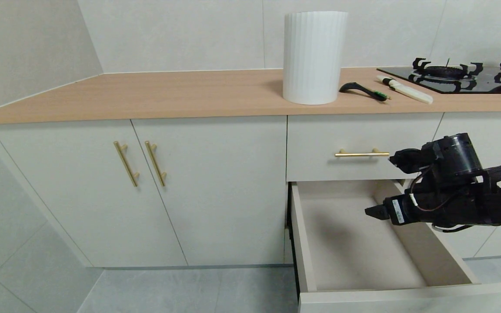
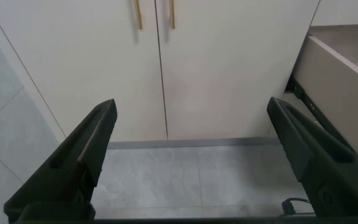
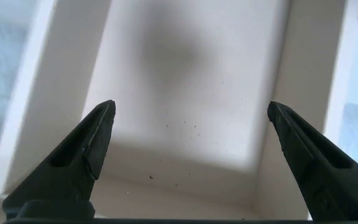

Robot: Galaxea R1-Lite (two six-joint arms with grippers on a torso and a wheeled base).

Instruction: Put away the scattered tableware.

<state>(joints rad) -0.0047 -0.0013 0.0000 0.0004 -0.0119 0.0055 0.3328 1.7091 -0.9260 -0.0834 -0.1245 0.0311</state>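
Beige board forms the one open drawer (image 1: 301,243), nearest; over it the right gripper (image 1: 383,184) hangs spread wide, holding nothing. The left gripper (image 2: 191,112), equally wide and empty, faces two cupboard doors (image 2: 229,68). Farther, near the worktop's (image 1: 146,93) front edge beside one white canister (image 1: 313,56), lie one black spoon (image 1: 359,89) and one white utensil (image 1: 407,91): likely light, stiff, slim and slippery, best pinched mid-handle.
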